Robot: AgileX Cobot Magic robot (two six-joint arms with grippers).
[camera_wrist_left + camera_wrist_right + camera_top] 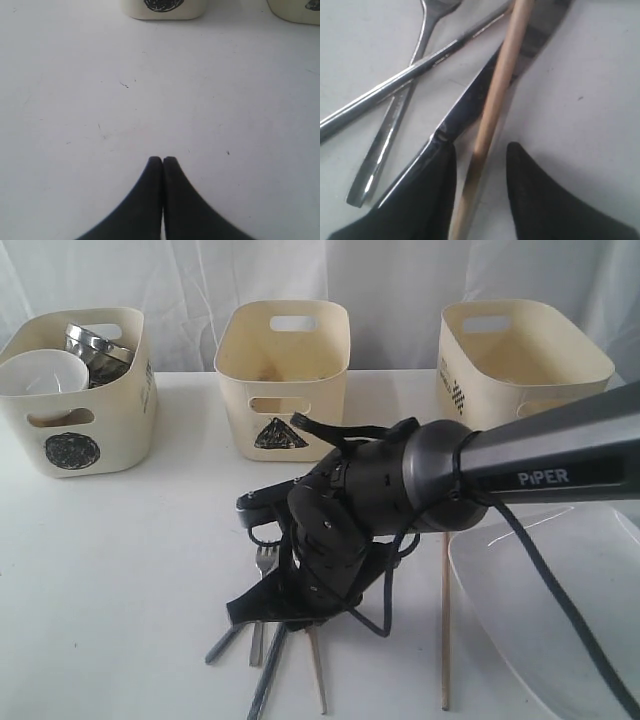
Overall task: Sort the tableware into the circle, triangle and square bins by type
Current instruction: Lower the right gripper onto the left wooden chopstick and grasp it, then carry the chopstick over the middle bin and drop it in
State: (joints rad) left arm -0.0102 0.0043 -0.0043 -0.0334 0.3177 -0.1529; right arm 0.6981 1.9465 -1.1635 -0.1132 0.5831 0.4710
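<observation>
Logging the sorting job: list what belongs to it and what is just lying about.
Job: circle bin, triangle bin, square bin, white bowl, steel mugs, fork, knife, two chopsticks, plate, right claw.
Not the job: table, curtain.

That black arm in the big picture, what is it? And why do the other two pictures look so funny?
It is a robot arm, one of two. The big picture comes from a camera watching the white table. The other two come from small cameras on the wrists, looking past the fingers. On the table stand three cream bins, a white plate and some cutlery. The left gripper is shut and holds nothing. The right gripper is open, its fingers either side of a wooden chopstick lying across a knife.
</observation>
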